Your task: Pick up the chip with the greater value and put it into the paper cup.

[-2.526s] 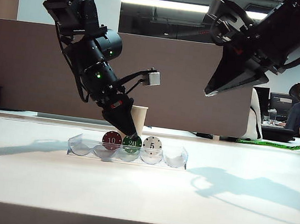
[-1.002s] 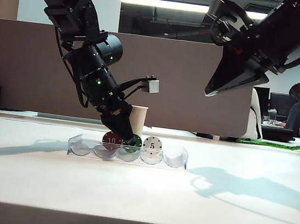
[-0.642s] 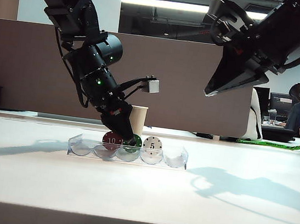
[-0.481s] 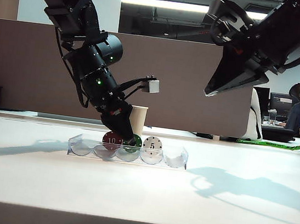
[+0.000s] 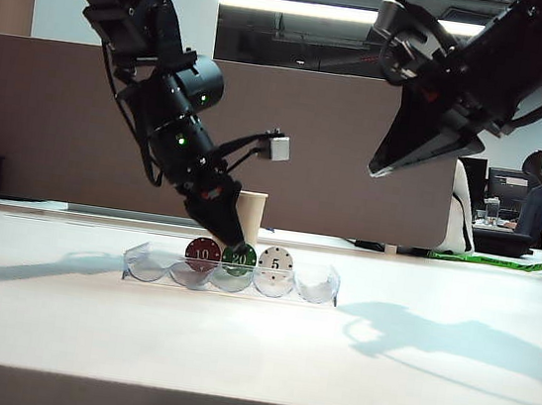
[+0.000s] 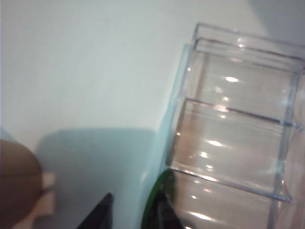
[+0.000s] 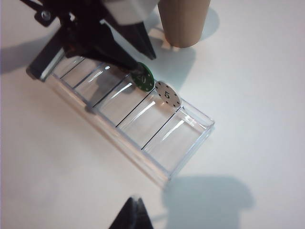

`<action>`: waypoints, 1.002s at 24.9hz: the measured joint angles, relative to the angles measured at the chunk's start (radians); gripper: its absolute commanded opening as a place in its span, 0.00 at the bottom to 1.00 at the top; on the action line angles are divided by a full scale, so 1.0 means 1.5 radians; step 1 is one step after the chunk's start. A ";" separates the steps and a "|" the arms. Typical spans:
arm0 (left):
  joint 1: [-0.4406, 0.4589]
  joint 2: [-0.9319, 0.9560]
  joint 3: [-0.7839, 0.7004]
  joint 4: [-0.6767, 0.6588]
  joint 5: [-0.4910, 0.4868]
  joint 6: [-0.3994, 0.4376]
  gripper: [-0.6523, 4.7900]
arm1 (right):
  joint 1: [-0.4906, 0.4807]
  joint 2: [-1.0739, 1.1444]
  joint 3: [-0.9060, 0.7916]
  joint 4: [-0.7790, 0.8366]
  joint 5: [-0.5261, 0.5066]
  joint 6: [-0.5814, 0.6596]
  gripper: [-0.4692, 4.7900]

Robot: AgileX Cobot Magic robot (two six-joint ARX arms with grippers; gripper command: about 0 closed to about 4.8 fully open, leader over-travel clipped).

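The green chip [image 5: 240, 255] was flanked by the red chip [image 5: 203, 251] and white chip [image 5: 275, 259] in the clear tray [image 5: 320, 287] and at the left hand's fingertips; the paper cup [image 5: 251, 213] stood behind; the right hand [image 5: 380, 167], raised well apart, was closed.

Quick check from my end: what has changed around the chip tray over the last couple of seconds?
The left gripper has lifted slightly; the green chip at its fingertips shows its "20" again, still seated in the clear tray. The red chip, white chip, paper cup and raised right gripper stayed put.
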 measured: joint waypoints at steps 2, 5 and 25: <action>0.000 -0.001 0.010 -0.002 0.000 0.000 0.35 | 0.000 0.008 0.000 0.001 0.000 0.000 0.08; 0.000 -0.001 0.018 -0.005 0.000 0.000 0.35 | 0.000 0.017 0.000 0.001 -0.005 0.000 0.08; 0.000 0.000 0.018 -0.047 0.001 0.000 0.34 | 0.000 0.020 0.000 0.015 -0.017 0.000 0.08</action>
